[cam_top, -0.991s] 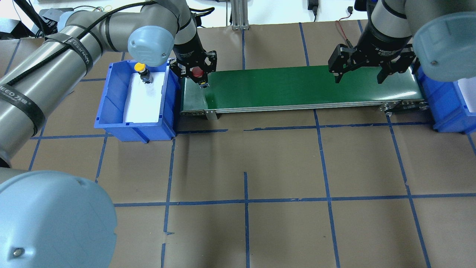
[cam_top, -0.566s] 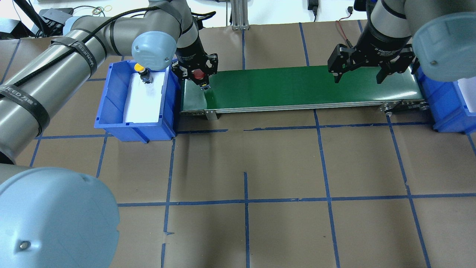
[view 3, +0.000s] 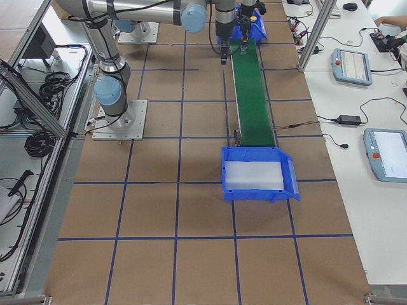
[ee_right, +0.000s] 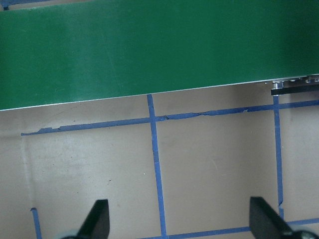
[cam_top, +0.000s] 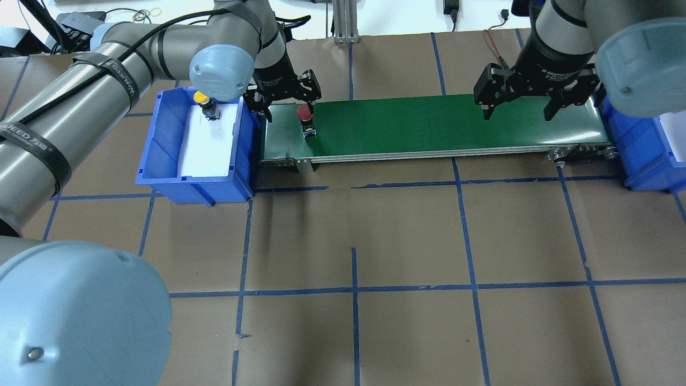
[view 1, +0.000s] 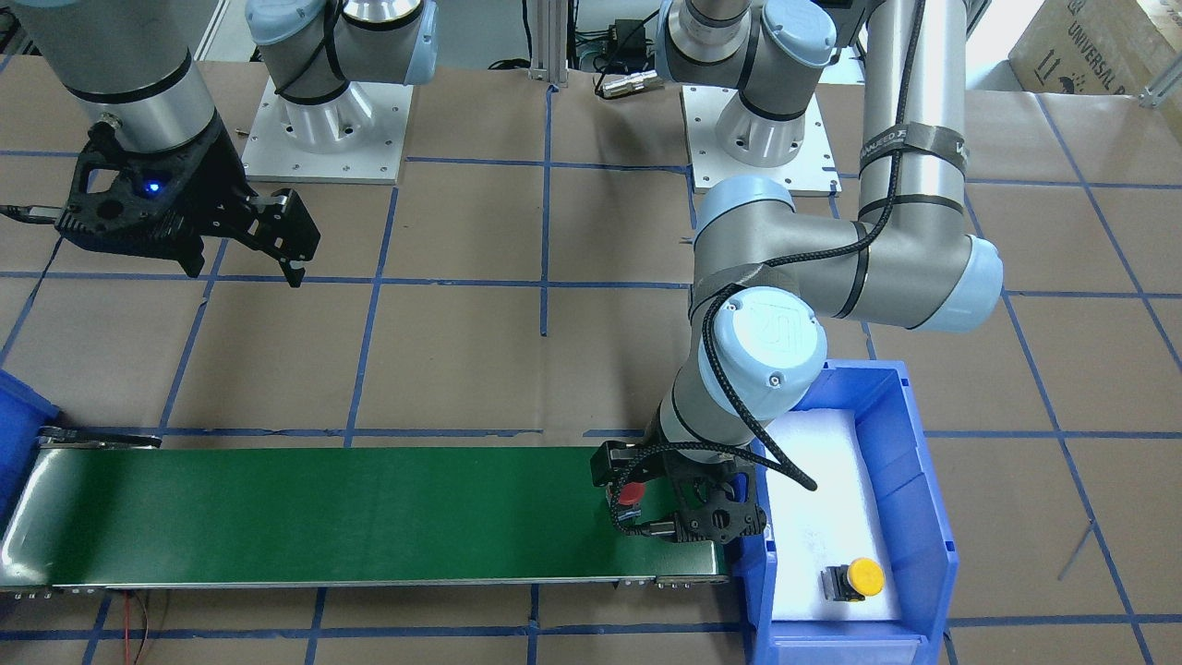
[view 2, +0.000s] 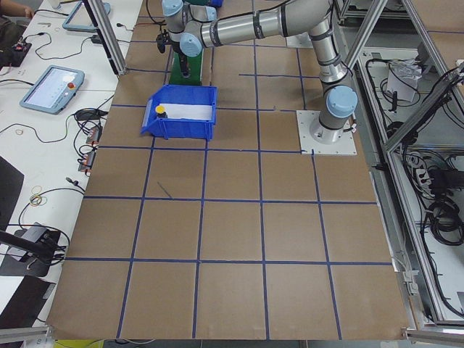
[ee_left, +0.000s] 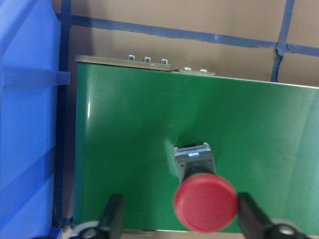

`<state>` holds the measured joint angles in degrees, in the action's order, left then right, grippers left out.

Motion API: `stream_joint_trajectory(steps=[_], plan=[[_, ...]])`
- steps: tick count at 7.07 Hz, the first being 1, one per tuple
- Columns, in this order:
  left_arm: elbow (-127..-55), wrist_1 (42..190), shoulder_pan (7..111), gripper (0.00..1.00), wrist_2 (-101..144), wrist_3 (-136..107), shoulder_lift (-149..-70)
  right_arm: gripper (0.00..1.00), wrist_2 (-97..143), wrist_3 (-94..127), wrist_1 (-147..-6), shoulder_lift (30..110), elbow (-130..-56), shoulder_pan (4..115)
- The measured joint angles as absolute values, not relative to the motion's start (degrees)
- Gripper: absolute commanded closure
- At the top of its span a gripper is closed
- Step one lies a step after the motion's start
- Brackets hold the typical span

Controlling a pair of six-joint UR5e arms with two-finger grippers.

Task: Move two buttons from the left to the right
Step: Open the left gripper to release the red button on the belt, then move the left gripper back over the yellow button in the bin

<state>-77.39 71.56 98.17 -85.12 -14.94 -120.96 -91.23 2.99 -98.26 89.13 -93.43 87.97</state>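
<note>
From overhead, the left tool (cam_top: 288, 102) is spread wide over the left end of the green belt (cam_top: 429, 126). The red button (cam_top: 305, 112) stands upright on the belt just under it, let go; earlier the tool clamped it above the belt. The yellow button (cam_top: 201, 97) sits in the left blue bin (cam_top: 161, 155) on the counter (cam_top: 407, 230). The right tool (cam_top: 519, 110) hangs open over the bare table beside the belt. In the left wrist view the red cap lies between the fingers (ee_left: 114, 219), nearer one.
</note>
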Motion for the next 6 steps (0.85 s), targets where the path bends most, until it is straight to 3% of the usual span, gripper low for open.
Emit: stream_joint_trajectory(steps=[4, 6], plan=[[-76.08, 76.43, 96.9, 0.0, -87.73, -11.05, -114.28, 0.0, -91.25, 2.99, -98.18, 89.09, -93.44, 88.15], [-75.32, 79.76, 91.55, 0.0, -89.1, -3.19, -110.63, 0.0, -91.31, 2.99, -98.16, 89.12, -93.43, 88.09]])
